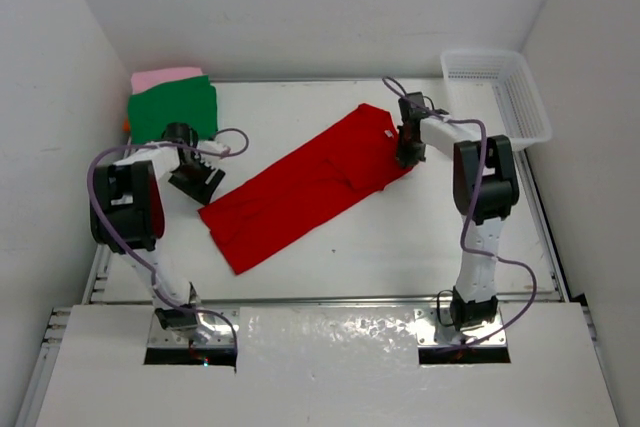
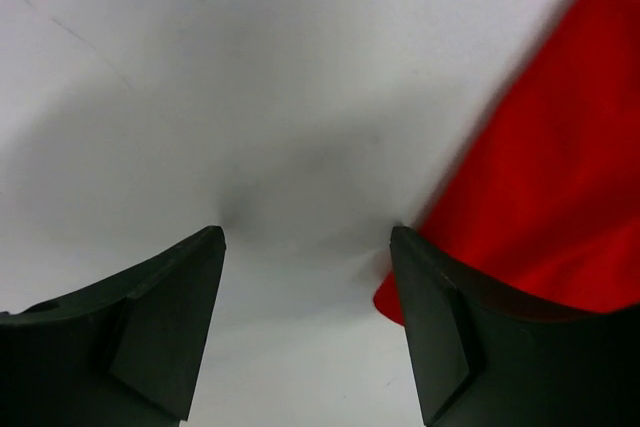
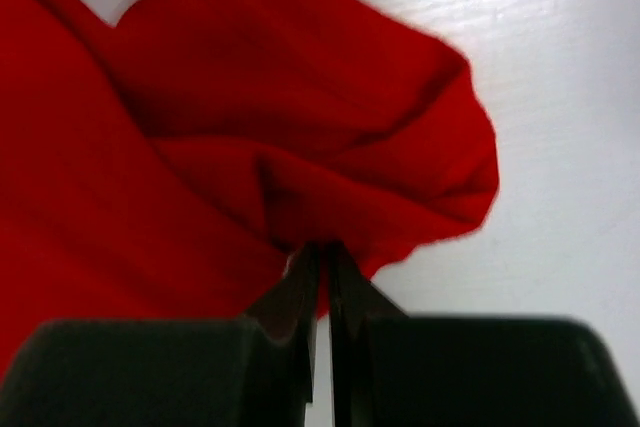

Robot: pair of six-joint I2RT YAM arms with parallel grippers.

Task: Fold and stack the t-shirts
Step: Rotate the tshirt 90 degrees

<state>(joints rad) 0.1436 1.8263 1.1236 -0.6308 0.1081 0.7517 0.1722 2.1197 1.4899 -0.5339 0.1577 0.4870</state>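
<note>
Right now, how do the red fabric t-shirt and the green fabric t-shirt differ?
The red fabric t-shirt lies stretched out in the middle; the green fabric t-shirt sits folded at the far left corner. The right end effector pinches the red one; nothing grips the green one. Both are plain.

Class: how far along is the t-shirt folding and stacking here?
Done: the green shirt lies folded on the pink shirt, far left. In hand: the right end effector is shut on the red shirt near its collar; the left end effector is open beside its other end. Left: finish folding it and stack it.
</note>
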